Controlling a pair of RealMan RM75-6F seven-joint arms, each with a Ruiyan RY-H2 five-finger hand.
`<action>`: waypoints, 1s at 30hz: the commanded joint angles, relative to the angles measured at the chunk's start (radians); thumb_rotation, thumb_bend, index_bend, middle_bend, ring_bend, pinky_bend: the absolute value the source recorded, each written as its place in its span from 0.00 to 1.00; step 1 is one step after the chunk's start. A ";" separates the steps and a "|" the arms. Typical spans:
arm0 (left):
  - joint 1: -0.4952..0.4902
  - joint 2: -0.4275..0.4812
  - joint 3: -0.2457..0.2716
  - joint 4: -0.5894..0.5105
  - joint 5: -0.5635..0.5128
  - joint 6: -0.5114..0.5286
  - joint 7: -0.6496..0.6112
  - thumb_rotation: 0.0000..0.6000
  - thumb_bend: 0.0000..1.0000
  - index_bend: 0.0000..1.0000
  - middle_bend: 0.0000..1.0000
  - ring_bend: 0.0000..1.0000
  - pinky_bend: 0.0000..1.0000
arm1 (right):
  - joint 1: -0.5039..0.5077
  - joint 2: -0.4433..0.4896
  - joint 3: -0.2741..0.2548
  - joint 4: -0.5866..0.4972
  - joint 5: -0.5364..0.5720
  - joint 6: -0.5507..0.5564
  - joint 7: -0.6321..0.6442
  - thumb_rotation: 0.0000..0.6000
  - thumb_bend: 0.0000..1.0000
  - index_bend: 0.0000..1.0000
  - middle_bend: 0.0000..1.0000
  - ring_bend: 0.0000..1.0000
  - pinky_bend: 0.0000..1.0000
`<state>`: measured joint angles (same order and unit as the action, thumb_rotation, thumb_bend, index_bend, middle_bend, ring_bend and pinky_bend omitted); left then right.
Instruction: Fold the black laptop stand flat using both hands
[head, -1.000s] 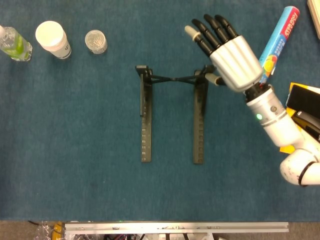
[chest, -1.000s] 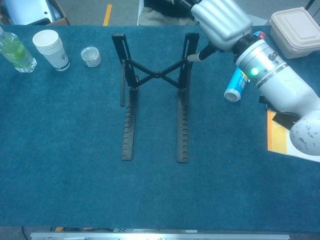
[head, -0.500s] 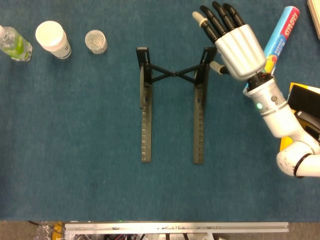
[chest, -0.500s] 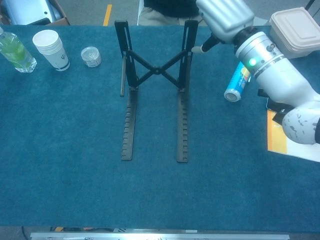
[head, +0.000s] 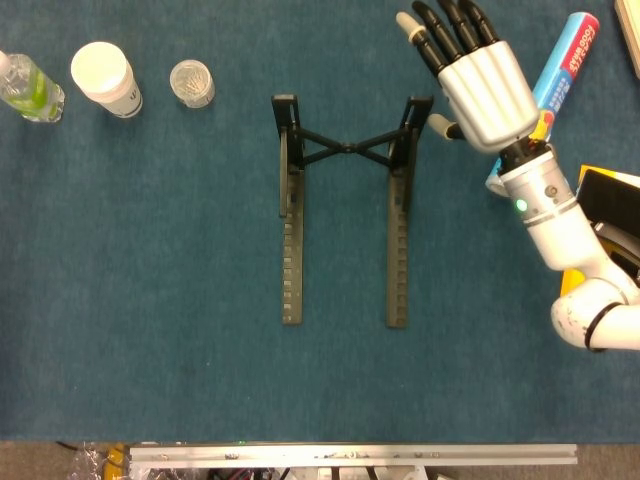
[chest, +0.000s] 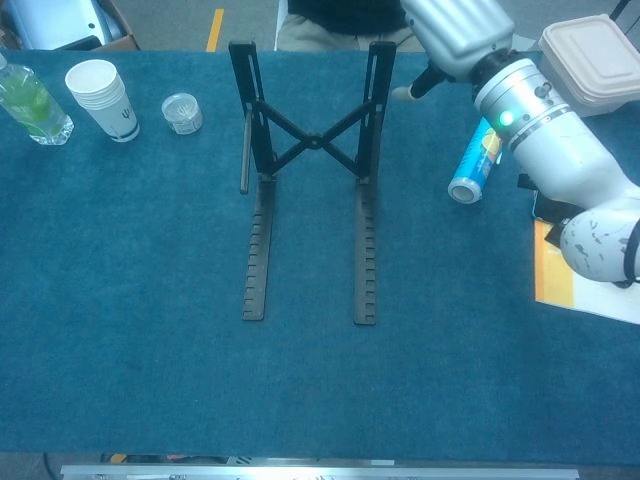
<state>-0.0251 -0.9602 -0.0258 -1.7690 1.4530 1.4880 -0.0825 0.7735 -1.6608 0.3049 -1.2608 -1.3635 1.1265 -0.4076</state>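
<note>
Your right hand (head: 483, 78) is hovering with fingers spread, holding nothing, just right of the stand (head: 345, 208), which is still standing raised on the table (head: 150, 300). Your left hand is out of view. Next, likely draw the right hand away from the stand.

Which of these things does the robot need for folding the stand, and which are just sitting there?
Needed:
laptop stand, upright arms raised
right hand, open beside it, not touching

Just sitting there:
bottle
paper cups
small clear cup
blue tube
white lidded box
yellow book
</note>
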 joint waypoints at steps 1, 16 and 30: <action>0.000 0.001 -0.001 -0.001 0.002 0.002 0.000 1.00 0.25 0.02 0.05 0.07 0.08 | -0.006 0.016 -0.008 -0.028 -0.010 0.015 0.006 1.00 0.01 0.00 0.10 0.00 0.12; -0.008 0.003 -0.006 -0.019 0.001 -0.005 0.021 1.00 0.25 0.02 0.05 0.07 0.08 | -0.114 0.247 -0.076 -0.421 -0.088 0.112 0.092 1.00 0.00 0.00 0.10 0.00 0.12; -0.024 -0.001 -0.007 -0.037 0.002 -0.026 0.043 1.00 0.25 0.02 0.05 0.07 0.08 | -0.163 0.380 -0.154 -0.586 -0.106 0.033 0.396 1.00 0.09 0.06 0.20 0.06 0.36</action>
<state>-0.0482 -0.9619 -0.0327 -1.8060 1.4556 1.4632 -0.0388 0.6147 -1.3012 0.1675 -1.8266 -1.4698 1.1886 -0.0548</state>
